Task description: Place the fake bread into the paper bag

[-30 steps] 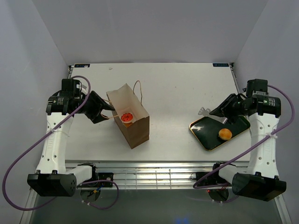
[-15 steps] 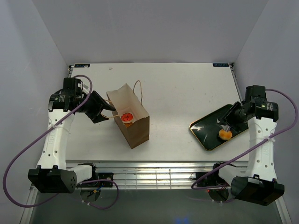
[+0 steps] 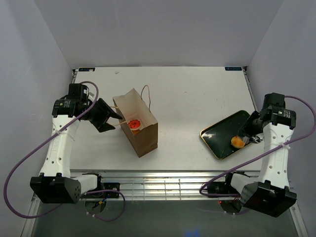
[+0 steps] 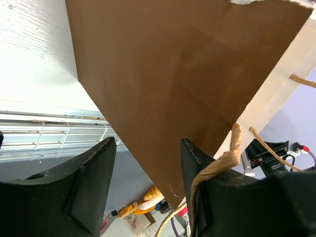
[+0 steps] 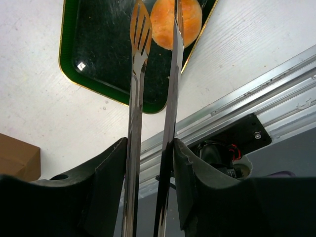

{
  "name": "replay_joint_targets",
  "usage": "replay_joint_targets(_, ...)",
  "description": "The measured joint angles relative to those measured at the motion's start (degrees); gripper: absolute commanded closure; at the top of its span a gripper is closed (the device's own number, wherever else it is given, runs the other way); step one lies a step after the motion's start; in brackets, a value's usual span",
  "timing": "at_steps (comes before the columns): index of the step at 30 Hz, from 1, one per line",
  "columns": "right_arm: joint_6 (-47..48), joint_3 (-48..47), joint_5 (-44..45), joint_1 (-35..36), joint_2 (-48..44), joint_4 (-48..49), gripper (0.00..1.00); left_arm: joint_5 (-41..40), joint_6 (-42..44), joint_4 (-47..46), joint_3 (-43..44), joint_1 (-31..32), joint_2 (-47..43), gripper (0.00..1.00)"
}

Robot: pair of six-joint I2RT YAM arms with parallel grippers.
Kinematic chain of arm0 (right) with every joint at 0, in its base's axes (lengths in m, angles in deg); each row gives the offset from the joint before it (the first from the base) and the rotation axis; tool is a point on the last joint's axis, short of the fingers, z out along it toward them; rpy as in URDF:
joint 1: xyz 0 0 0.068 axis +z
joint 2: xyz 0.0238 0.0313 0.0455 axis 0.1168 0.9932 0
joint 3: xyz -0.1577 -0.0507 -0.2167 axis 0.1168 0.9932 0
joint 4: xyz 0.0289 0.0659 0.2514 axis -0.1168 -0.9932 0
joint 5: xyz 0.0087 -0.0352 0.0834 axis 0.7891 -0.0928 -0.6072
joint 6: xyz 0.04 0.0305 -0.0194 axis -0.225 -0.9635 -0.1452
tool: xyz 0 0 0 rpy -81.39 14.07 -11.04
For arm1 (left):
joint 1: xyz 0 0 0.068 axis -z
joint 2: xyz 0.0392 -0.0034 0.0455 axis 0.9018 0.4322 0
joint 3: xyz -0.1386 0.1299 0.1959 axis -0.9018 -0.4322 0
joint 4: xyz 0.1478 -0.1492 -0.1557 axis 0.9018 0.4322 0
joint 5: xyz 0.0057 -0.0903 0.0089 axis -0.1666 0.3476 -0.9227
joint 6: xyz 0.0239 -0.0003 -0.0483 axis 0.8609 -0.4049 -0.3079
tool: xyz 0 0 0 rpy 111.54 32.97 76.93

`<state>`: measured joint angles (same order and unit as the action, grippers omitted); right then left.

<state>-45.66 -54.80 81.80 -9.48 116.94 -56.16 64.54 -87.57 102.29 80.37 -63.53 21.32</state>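
The brown paper bag stands left of centre, mouth open, with a red-frosted donut showing inside. My left gripper is open at the bag's left side. In the left wrist view the bag's wall fills the frame and its cord handle lies over my right finger. My right gripper is shut on metal tongs. One tong tip is over the middle of a round golden bun on the dark green tray, the other at the bun's edge. Other pastries are in view below the bag in the left wrist view.
The tray sits near the table's front right edge, with the bun on its near end. The bag's far handle loops toward the back. A metal rail runs along the table's front.
My right arm has swung the tongs from the tray's far left corner down and right onto the bun. The left gripper has barely shifted beside the bag.
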Motion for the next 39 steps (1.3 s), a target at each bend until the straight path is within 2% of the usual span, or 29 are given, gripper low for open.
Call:
replay_joint_targets(18, 1.33, 2.75, -2.89, -0.09, 0.20, 1.73, 0.46, 0.02, -0.17, -0.07, -0.81, 0.00, 0.04, 0.28)
replay_joint_targets(39, 3.02, 4.24, -0.52, -0.09, 0.63, 2.14, 0.42, 0.02, -0.44, -0.28, -1.03, 0.00, 0.24, 0.27)
